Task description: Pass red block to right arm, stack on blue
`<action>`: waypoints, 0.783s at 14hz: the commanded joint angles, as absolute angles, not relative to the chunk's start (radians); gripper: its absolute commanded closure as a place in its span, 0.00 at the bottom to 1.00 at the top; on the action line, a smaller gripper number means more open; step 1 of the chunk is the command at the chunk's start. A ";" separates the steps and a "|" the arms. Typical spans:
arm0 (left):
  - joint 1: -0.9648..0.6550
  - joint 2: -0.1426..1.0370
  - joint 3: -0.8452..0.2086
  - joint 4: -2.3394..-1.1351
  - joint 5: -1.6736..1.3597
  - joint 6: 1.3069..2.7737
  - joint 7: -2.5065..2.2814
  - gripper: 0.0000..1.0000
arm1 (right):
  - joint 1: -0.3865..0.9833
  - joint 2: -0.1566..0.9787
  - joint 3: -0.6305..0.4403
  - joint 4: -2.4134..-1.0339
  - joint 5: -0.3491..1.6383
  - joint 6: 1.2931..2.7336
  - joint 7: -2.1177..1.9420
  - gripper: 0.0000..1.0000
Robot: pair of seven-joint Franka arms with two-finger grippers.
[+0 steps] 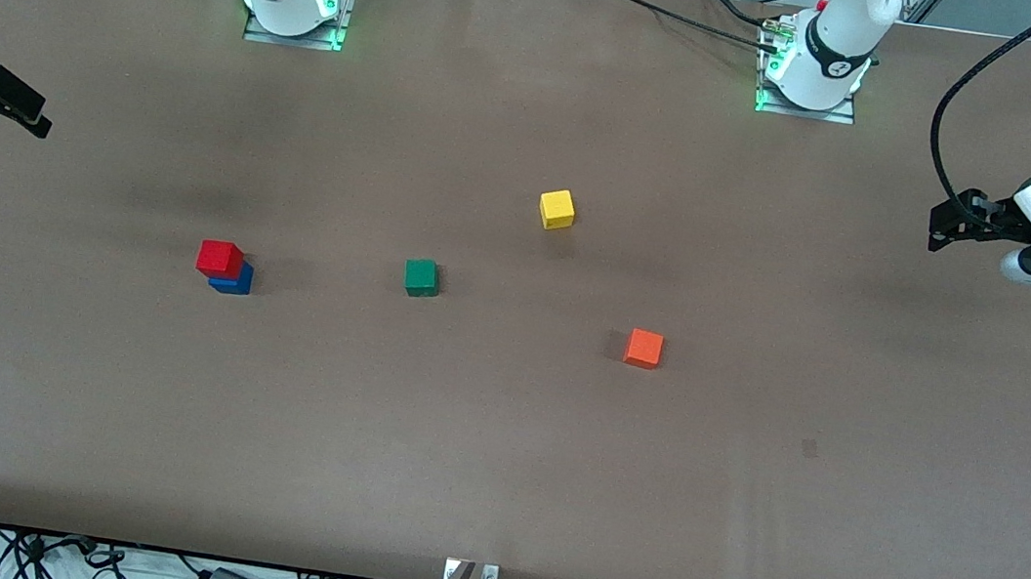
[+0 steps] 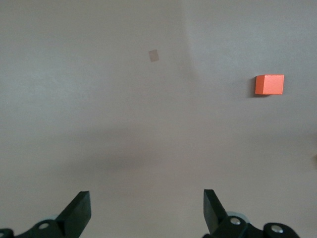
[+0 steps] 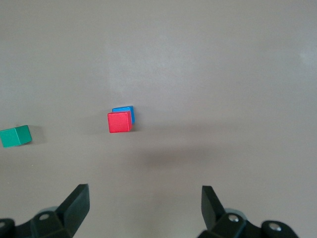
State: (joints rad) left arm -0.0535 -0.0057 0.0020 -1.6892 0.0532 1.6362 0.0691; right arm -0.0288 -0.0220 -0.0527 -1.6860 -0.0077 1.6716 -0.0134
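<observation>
The red block (image 1: 219, 257) sits on top of the blue block (image 1: 234, 282), slightly offset, toward the right arm's end of the table. The right wrist view shows the same stack, the red block (image 3: 119, 122) on the blue block (image 3: 126, 109). My right gripper (image 1: 26, 111) is open and empty, up over the table edge at the right arm's end, apart from the stack; its fingertips frame bare table in the right wrist view (image 3: 145, 193). My left gripper (image 1: 946, 224) is open and empty over the left arm's end; the left wrist view (image 2: 147, 198) shows nothing between its fingers.
A green cube (image 1: 421, 277) lies mid-table and also shows in the right wrist view (image 3: 15, 136). A yellow cube (image 1: 557, 208) lies farther from the camera. An orange cube (image 1: 643, 348) lies toward the left arm's end, also in the left wrist view (image 2: 270, 84).
</observation>
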 commanded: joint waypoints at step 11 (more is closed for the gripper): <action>-0.051 -0.009 0.005 -1.671 0.025 1.618 0.097 0.00 | -0.034 -0.055 -0.038 -1.712 -0.009 1.644 -0.020 0.00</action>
State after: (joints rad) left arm -0.0535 -0.0057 0.0020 -1.6892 0.0532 1.6362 0.0692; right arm -0.0279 -0.0240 -0.0470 -1.6861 -0.0077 1.6520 -0.0134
